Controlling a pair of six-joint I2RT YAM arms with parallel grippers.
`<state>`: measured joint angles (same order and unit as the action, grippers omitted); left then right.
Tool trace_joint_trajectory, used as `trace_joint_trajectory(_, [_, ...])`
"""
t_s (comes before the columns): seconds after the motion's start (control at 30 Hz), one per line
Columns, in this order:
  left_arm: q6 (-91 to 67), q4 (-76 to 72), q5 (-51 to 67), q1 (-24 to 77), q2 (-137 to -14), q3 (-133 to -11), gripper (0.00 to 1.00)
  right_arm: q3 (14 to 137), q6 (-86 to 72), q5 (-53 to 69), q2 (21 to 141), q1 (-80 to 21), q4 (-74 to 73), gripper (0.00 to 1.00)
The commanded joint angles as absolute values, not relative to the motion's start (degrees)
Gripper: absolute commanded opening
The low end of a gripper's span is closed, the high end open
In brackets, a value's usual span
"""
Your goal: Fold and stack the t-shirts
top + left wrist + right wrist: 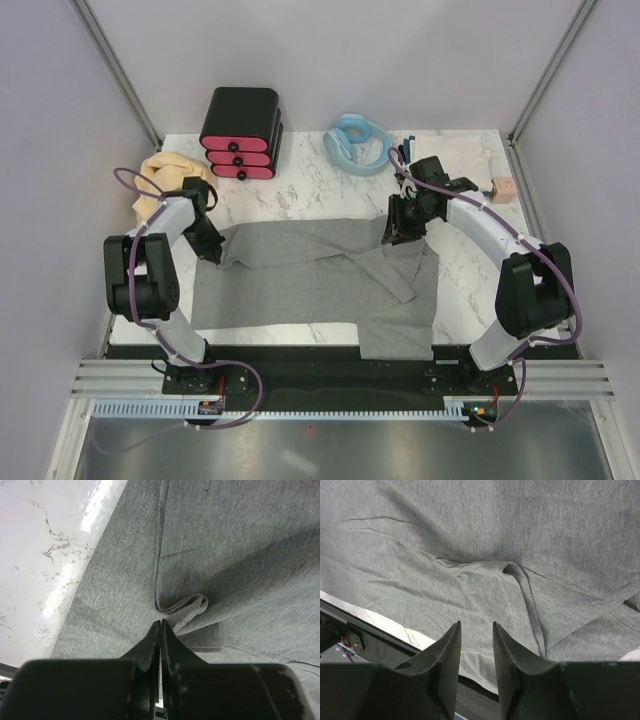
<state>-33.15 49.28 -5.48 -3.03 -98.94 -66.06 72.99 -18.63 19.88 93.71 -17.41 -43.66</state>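
Top external view: the big grey t-shirt point(300, 285) is lying across the middle of the counter point(300, 195), mostly flat, with a flap already turned in on its right side. A tan-yellow t-shirt point(165, 175) sits bunched at the far left corner, near the black box with pink drawers point(240, 133); the light-blue headphones are at the far edge.

The left hand point(208, 243) is down on the shirt's far left edge. From its wrist cam, the jaws are squeezed together with a little pucker of grey cloth gathered right at the tips, so I'd say it's pinching the fabric. The right hand point(403, 228) is over the shirt's far right part, jaws partly apart, nothing between them, hovering above a crease.

Looks to me like we're early in folding the grey one: one side grabbed, the other not yet. Next the left hand probably needs to open and lift away without dragging the shirt crooked.
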Motion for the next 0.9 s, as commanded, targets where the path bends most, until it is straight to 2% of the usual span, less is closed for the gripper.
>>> trace_joint_trajectory(0.0, [-32.7, 48.8, -7.0, -3.1, -95.5, -69.3, 0.02, 71.4, -18.4, 20.0, 94.3, -17.6, -42.0, 0.37])
trace_joint_trajectory(0.33, [-31.0, 53.4, -14.6, -3.1, -90.1, -75.1, 0.02, 67.7, -17.6, 17.7, 99.7, -17.8, -43.7, 0.35])
trace_joint_trajectory(0.53, [-29.4, 54.2, -9.2, -3.2, -91.7, -75.2, 0.02, 67.7, -16.5, 18.2, 100.2, -18.0, -44.0, 0.37])
trace_joint_trajectory(0.57, [-30.0, 54.2, -8.2, -3.1, -91.9, -74.7, 0.17, 67.9, -16.5, 18.5, 100.0, -18.1, -44.1, 0.38])
trace_joint_trajectory(0.63, [-30.9, 53.7, -6.3, -3.0, -91.7, -72.5, 0.27, 67.9, -16.6, 19.0, 99.5, -17.9, -43.5, 0.40])
trace_joint_trajectory(0.77, [-30.9, 51.6, -5.2, -2.6, -90.0, -69.1, 0.38, 67.5, -16.6, 19.1, 99.4, -18.0, -43.4, 0.41])
trace_joint_trajectory(0.87, [-30.6, 51.4, -5.3, -2.6, -89.8, -67.1, 0.38, 66.9, -16.4, 19.4, 99.3, -18.0, -43.2, 0.41])
